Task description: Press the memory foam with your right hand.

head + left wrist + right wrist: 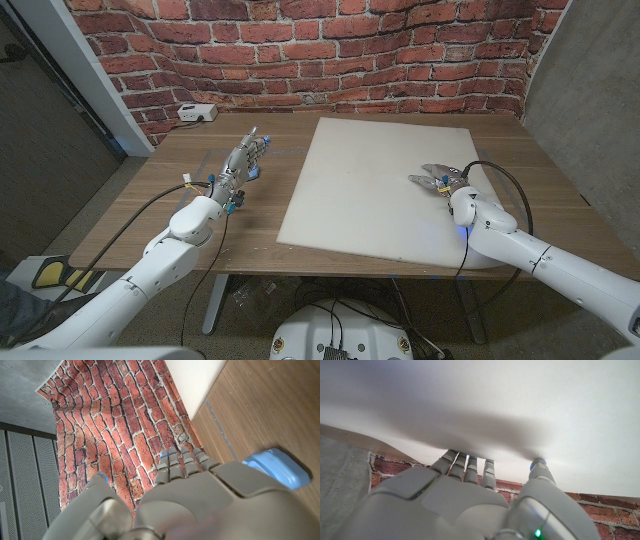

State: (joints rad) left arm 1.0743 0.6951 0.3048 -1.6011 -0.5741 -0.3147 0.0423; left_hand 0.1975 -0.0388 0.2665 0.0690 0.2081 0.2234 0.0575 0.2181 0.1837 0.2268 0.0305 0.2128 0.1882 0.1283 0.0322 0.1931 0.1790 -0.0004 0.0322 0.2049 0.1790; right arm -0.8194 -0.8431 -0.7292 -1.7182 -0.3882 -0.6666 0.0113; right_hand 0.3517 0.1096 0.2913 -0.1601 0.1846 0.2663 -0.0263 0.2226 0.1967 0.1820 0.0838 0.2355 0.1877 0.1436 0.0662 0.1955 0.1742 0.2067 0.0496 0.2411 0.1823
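Right hand (437, 181) fingers spread, holding nothing, on white rectangular memory foam slab (375, 190). Left hand (243, 163) open at slab's 9 o'clock above wooden worktop (180, 200). White power strip (197, 113) at 10 o'clock.

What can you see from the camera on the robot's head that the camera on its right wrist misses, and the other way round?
Head view alone: the left robot hand beside the foam sheet, a white box at the table's far edge, and the sheet's full outline.

Right wrist view alone: a close look along the palm of the right robot hand, whose fingers reach towards the foam's surface.

Both: the wooden table, the white memory foam, the right robot hand over it, and the brick wall behind.
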